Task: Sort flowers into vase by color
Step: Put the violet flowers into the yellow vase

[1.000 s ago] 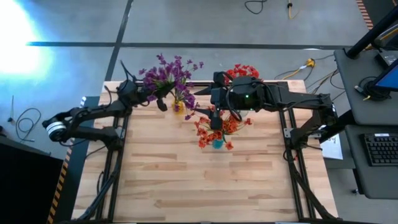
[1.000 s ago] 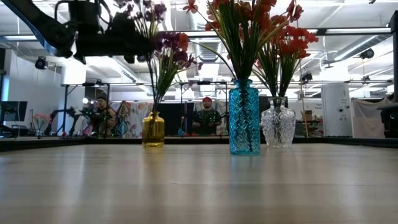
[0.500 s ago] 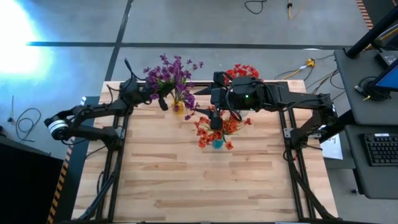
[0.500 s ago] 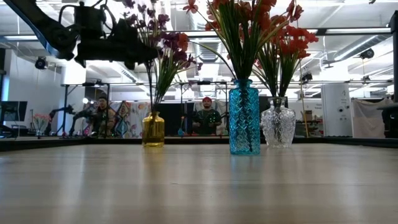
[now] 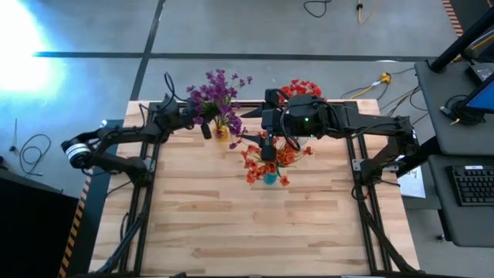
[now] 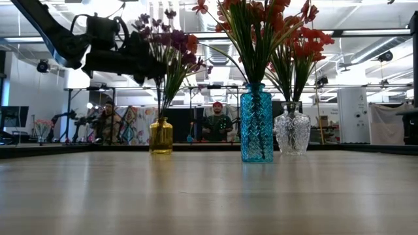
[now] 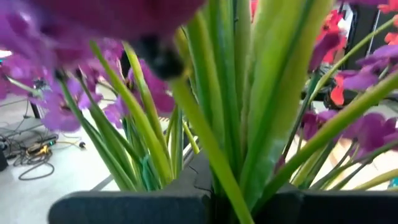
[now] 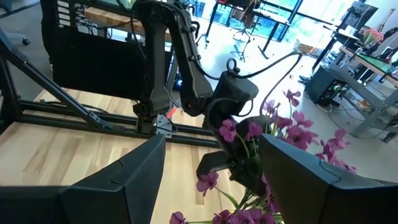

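Note:
My left gripper (image 5: 204, 127) is shut on a bunch of purple flowers (image 5: 220, 91) at the table's far side, just left of the yellow vase (image 6: 160, 136). Green stems run down into that vase's neck; which of them belong to the held bunch I cannot tell. The blue vase (image 6: 257, 124) holds red flowers (image 5: 270, 166), and the clear vase (image 6: 292, 132) behind it holds more red flowers (image 5: 299, 88). My right gripper (image 5: 266, 150) hangs open above the blue vase's blossoms, with nothing between its fingers (image 8: 143, 180). My left gripper pinches several green stems (image 7: 217, 168) of the purple bunch between its two fingers. The fingers lie level, coming from the table's left, across the stems. The stems stand roughly upright, blossoms (image 6: 153, 23) above the fingers and the lower stem lengths below them.
The three vases stand close together along the table's far middle, and the near half of the wooden table (image 5: 255, 232) is bare board. People sit in the room beyond the far edge (image 6: 215, 124). A desk with a keyboard (image 5: 471, 185) stands to the right of the table.
My left gripper has gone toward the table's right edge and down a little, toward the yellow vase, carrying the purple bunch with it. The bunch stays upright in the shut fingers.

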Robot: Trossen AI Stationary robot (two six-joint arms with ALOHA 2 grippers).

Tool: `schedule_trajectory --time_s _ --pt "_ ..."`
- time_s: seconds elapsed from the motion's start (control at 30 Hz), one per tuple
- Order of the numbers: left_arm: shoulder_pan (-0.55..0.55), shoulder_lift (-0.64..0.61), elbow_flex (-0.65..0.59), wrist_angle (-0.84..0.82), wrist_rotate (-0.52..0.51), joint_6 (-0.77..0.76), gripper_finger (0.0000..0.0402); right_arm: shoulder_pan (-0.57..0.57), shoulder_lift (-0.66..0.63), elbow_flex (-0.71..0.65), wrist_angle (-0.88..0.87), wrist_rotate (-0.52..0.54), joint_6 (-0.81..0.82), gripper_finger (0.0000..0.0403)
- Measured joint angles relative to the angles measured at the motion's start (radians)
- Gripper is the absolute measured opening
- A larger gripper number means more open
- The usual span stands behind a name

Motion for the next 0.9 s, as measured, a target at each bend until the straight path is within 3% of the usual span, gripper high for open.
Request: schedule_trajectory --time_s 0.9 --pt "0.0 0.096 -0.012 0.002 0.002 0.053 0.0001 0.0 0.003 0.0 0.003 -0.001 -0.002 0.0258"
